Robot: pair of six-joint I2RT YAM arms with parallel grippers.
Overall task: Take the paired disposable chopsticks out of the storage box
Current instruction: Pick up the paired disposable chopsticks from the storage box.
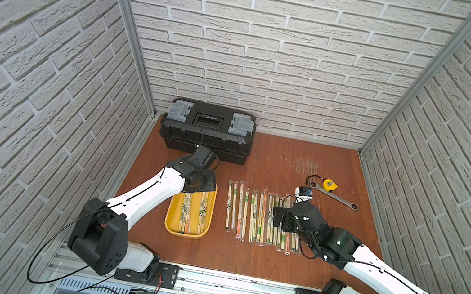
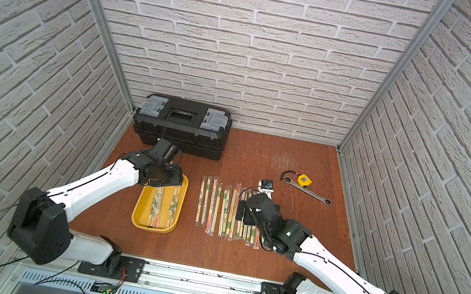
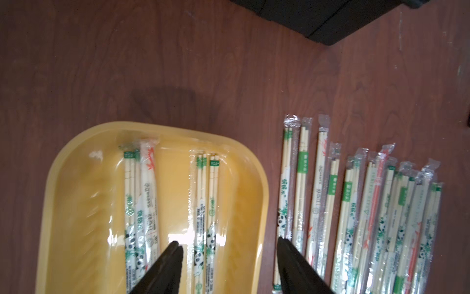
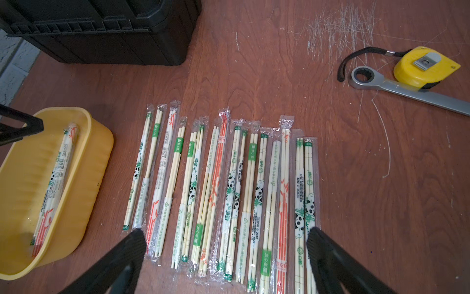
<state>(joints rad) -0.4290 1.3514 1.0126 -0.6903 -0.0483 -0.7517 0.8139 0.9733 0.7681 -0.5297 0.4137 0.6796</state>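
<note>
The storage box (image 1: 174, 214) (image 2: 142, 208) is a shallow yellow tray left of the table's centre. A few paired disposable chopsticks (image 1: 193, 212) (image 3: 206, 198) lie in it in two small clusters, in clear printed sleeves. Several more pairs (image 1: 254, 216) (image 4: 229, 183) lie side by side in a row on the wood to its right. My left gripper (image 3: 228, 243) hangs open over the tray's far right part. One finger is above the tray floor, the other beyond the rim (image 3: 264, 178). My right gripper (image 4: 226, 231) (image 1: 278, 219) stands wide open above the row, holding nothing.
A large black toolbox (image 1: 207, 130) stands at the back left, just behind the tray. A yellow tape measure (image 1: 330, 184) and a steel wrench (image 1: 338, 198) lie at the back right. Brick-patterned walls close in three sides.
</note>
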